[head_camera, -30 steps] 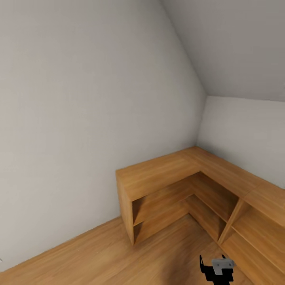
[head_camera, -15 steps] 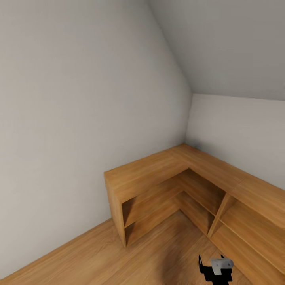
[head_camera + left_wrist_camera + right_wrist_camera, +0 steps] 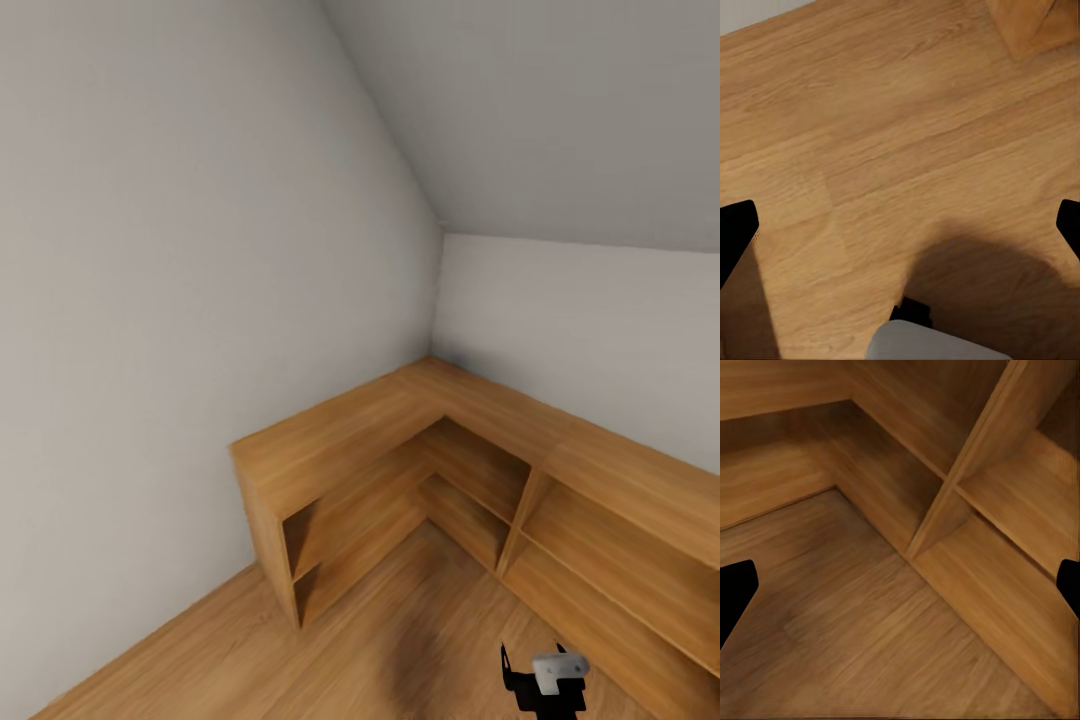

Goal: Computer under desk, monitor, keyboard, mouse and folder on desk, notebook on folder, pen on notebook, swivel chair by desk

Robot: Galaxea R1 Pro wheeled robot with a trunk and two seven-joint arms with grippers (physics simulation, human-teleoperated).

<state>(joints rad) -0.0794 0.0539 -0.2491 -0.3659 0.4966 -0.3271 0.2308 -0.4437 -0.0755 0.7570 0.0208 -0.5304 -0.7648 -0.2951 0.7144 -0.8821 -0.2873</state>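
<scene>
Head view faces a room corner: shelf unit (image 3: 420, 470) at 5 o'clock, wood floor (image 3: 400, 650) below. Both wrist views show fingertips wide apart, nothing held. No desk or chair visible, so their direction cannot be told; turning likely comes first.

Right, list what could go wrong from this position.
1. The low L-shaped wooden shelf unit stands close ahead in the wall corner; driving or turning on could hit it, with the right gripper nearest.
2. Facing the bare grey wall, the robot may lose time finding the desk.
</scene>
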